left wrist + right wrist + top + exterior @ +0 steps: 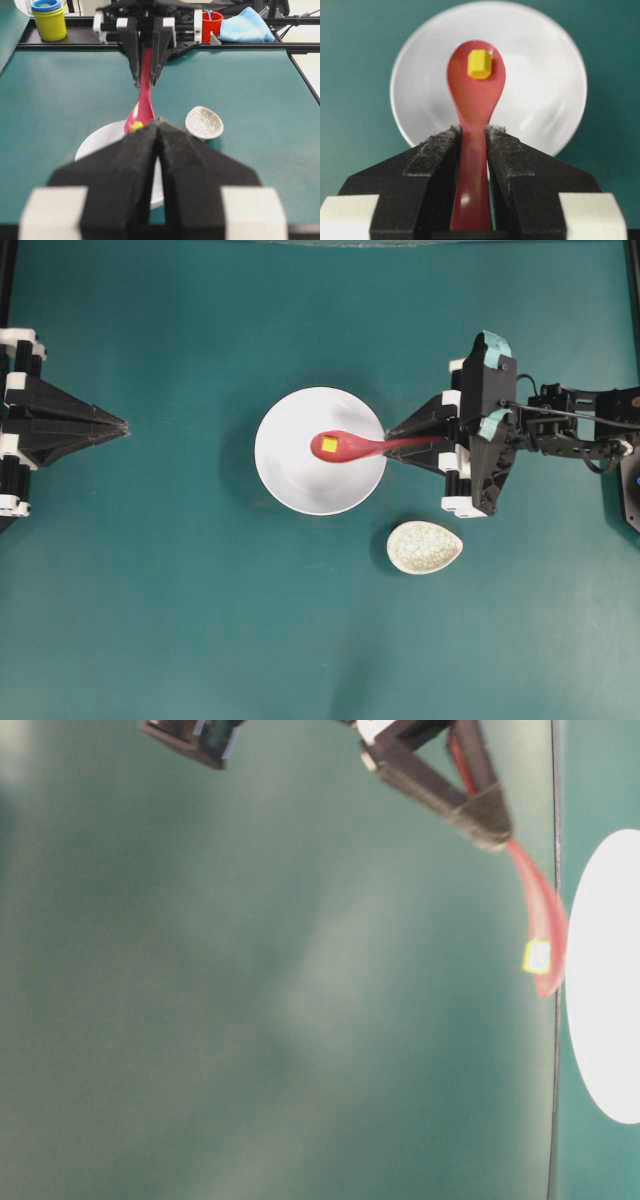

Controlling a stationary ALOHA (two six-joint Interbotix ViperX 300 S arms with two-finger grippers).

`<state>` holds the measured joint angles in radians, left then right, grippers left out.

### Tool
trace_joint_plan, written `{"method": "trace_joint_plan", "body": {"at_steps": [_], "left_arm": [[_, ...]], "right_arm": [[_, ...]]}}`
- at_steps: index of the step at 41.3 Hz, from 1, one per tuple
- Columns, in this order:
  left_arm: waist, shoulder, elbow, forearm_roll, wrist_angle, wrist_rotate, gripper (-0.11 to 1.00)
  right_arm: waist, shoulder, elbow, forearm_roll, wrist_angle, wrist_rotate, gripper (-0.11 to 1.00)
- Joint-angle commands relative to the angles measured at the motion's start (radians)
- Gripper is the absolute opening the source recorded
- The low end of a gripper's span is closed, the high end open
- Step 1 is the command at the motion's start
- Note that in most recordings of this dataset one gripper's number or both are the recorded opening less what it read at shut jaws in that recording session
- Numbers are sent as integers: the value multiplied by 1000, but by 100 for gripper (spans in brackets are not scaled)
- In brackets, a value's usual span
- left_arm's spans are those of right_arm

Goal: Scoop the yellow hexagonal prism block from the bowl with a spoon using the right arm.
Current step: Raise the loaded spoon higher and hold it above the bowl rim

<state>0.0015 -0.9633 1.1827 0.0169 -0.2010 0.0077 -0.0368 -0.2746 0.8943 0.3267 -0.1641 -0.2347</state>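
One small yellow hexagonal prism block (479,64) sits loose in the scoop of the spoon (475,95), toward the scoop's far end – nothing pins it there. In the overhead view the scoop hangs over the middle of the bowl (290,475); the table-level view shows it apart from the bowl, so I judge the block lifted out.

Right pincer (472,137) is clenched on the spoon's handle, one pad on each flank, entering from 3 o'clock of the bowl. Left pincer (120,426) is clamped shut on nothing, parked well off at 9 o'clock.

Handling, as judgement:
- Block looks light, hard, flat-faced – likely to slide or tip out if the glossy scoop rolls or dips.
- Spoon looks stiff and slick; a hold low on the handle leaves a long lever, so any wrist twist carries to the scoop.
- Bowl looks rigid and breakable.

Speckled spoon rest (424,546) lies on the desk (150,620) at 4 o'clock of the bowl, apart from it.
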Motion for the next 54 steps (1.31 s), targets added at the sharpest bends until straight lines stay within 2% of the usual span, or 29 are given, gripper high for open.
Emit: {"method": "trace_joint_plan", "body": {"at_steps": [1, 7, 17, 54], "left_arm": [[2, 6, -29, 3, -6, 2, 2], [2, 6, -29, 3, -9, 2, 2], [0, 6, -29, 3, -9, 2, 2], [2, 5, -49, 3, -8, -2, 2]], "right_arm": [[-3, -29, -41, -20, -9, -20, 24], [-12, -34, -69, -26, -8, -46, 24], [-17, -35, -109, -26, -3, -51, 24], [-55, -107, -120, -26, 37, -38, 24]]}}
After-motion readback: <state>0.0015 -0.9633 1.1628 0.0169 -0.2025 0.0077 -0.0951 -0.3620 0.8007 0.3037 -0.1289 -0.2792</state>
